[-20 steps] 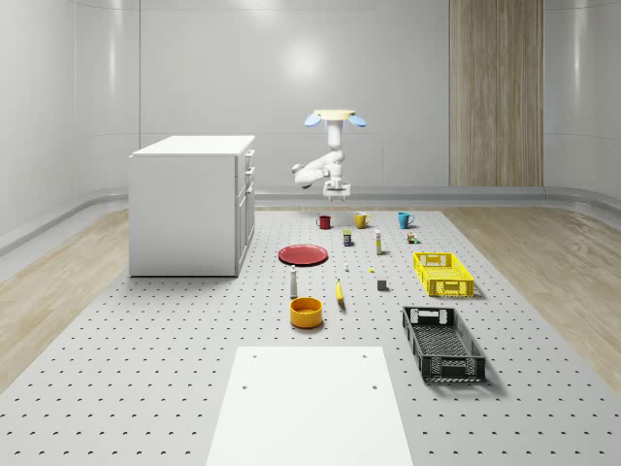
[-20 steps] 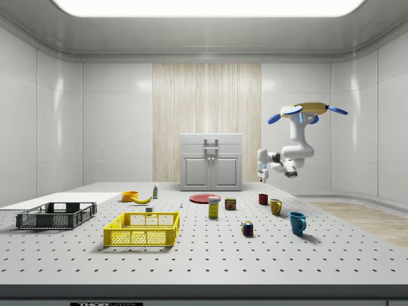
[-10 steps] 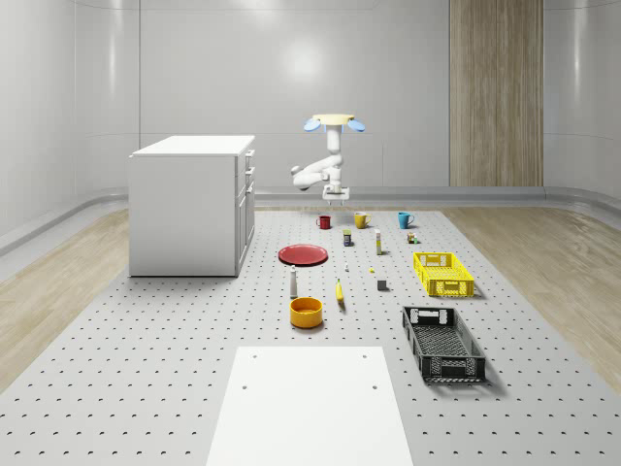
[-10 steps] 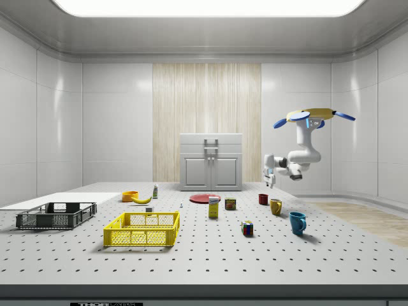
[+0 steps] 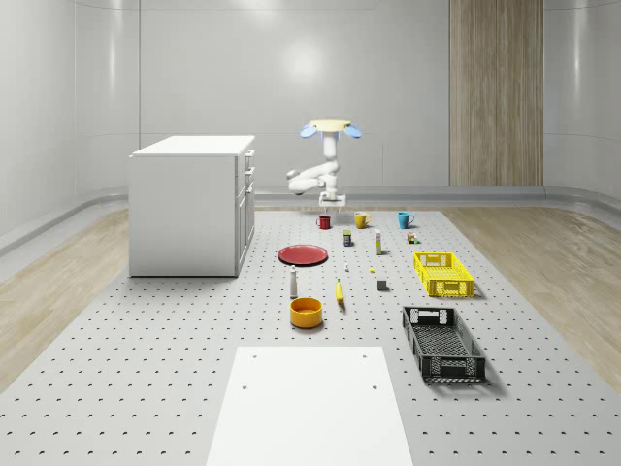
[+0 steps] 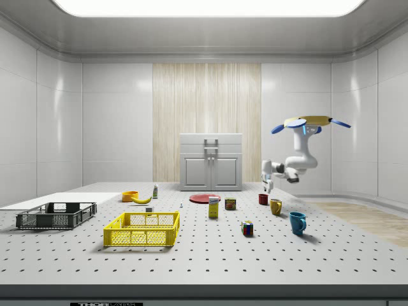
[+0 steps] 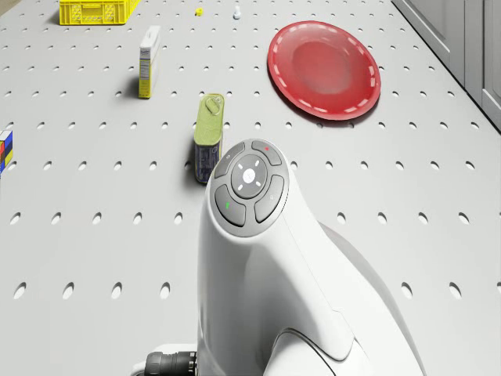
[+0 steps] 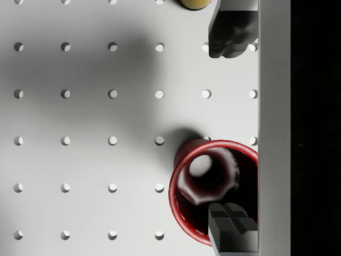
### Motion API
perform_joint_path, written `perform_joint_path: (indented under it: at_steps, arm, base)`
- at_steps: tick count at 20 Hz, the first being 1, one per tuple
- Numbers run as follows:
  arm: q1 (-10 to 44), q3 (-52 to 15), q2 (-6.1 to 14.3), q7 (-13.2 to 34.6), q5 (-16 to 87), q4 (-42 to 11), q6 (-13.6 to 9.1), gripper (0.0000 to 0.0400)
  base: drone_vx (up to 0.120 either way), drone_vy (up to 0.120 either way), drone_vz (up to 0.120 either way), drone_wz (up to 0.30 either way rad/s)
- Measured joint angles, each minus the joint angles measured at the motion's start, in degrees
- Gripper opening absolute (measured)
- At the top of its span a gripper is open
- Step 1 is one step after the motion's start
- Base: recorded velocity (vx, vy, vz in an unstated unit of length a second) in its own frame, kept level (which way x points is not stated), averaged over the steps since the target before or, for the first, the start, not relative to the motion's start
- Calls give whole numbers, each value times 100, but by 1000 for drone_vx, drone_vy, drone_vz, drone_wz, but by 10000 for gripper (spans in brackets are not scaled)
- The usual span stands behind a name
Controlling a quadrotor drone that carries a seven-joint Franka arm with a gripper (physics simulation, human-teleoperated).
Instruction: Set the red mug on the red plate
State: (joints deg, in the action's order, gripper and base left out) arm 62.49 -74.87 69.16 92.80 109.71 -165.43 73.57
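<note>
Hovered above the far end of the grey perforated worktop (image 5: 146, 369), the yellow quadrotor drone (image 5: 330, 128) with its arm bent down; jaws (image 6: 268, 187) hung just above the glossy red mug (image 5: 324, 221), standing apart, gripping nothing, one dark fingertip (image 8: 233, 228) over the mug's (image 8: 210, 186) open mouth, the other (image 8: 230, 29) well off its rim; mug upright on the worktop, near the yellow mug (image 5: 361, 220); flat round red plate (image 7: 324, 69) apart from it, bare, beside the white cabinet (image 5: 191, 204).
</note>
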Motion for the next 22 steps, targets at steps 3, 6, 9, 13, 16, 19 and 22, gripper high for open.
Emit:
perform_joint_path:
  at_steps: [3, 6, 9, 13, 16, 19, 22]
  arm:
    - [25, -22, 79, 23, -40, 5, 72, 400]
    - [48, -43, 155, 45, -78, 10, 143, 400]
    - [70, -63, 230, 66, -115, 15, 212, 400]
    - [98, -88, 326, 92, -163, 22, 301, 400]
    - [118, -105, 396, 111, -196, 26, 366, 400]
    - [137, -122, 464, 128, -229, 30, 429, 400]
    - [155, -137, 530, 145, -260, 34, 490, 400]
  base:
    - [53, -53, -120, 0]
    - [0, 0, -120, 0]
    - [13, 0, -53, 0]
    - [40, 0, 0, 0]
    - [0, 0, 0, 0]
    - [0, -40, 0, 0]
    - [0, 0, 0, 0]
